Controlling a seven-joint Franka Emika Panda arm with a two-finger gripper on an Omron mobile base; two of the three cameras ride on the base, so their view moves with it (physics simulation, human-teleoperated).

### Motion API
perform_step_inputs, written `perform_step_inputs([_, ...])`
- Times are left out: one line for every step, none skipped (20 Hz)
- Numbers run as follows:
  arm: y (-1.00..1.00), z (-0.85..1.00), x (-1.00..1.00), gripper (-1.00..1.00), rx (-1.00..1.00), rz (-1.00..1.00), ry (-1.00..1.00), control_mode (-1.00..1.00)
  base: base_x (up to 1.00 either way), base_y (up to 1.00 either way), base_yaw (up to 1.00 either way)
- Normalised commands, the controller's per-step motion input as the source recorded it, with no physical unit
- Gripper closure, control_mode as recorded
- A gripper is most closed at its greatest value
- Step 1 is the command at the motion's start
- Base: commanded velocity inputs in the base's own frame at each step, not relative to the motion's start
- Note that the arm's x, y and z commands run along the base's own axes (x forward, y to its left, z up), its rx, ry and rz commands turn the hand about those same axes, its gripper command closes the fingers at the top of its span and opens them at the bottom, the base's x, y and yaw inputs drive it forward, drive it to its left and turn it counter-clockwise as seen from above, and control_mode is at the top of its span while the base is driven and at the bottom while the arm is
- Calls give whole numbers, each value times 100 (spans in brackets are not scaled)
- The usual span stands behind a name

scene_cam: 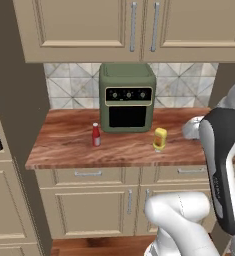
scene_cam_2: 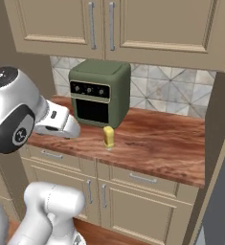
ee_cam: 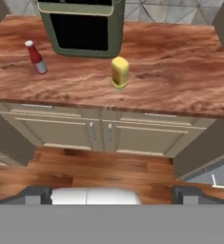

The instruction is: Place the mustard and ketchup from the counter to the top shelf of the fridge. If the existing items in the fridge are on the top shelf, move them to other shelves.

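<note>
In the left base view, the ketchup [scene_cam: 96,134] and the mustard [scene_cam: 160,139] are being shown upright on the counter [scene_cam: 64,150], well apart, either side of a green countertop oven [scene_cam: 127,97]. In the right base view, the mustard [scene_cam_2: 108,137] is being seen just before that oven [scene_cam_2: 98,93]. In the hand view, both bottles are being framed far ahead, while the gripper [ee_cam: 112,194] is being held spread wide, grasping nothing.
</note>
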Motion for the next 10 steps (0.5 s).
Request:
perform_step_inputs([-33, -69, 62, -100, 18, 0, 0, -100, 0, 0, 0])
perform_step_inputs([-21, -61, 75, -100, 19, 0, 0, -100, 0, 0, 0])
perform_step_inputs([-14, -58, 79, -100, 18, 0, 0, -100, 0, 0, 0])
perform_step_inputs([-13, -54, 79, -100, 18, 0, 0, -100, 0, 0, 0])
perform_step_inputs([-9, -47, 81, -100, 16, 0, 0, -100, 0, 0, 0])
perform_step_inputs([0, -44, 82, -100, 13, 2, 0, -100, 0, 0, 0])
perform_step_inputs([0, -42, 84, -100, 9, 4, 0, -100, 0, 0, 0])
perform_step_inputs([0, -41, 89, -100, 5, 6, 0, -100, 0, 0, 0])
perform_step_inputs([0, -40, 91, -100, 0, 7, 0, -100, 0, 0, 0])
perform_step_inputs([0, -37, 90, -100, 0, 9, 0, -100, 0, 0, 0])
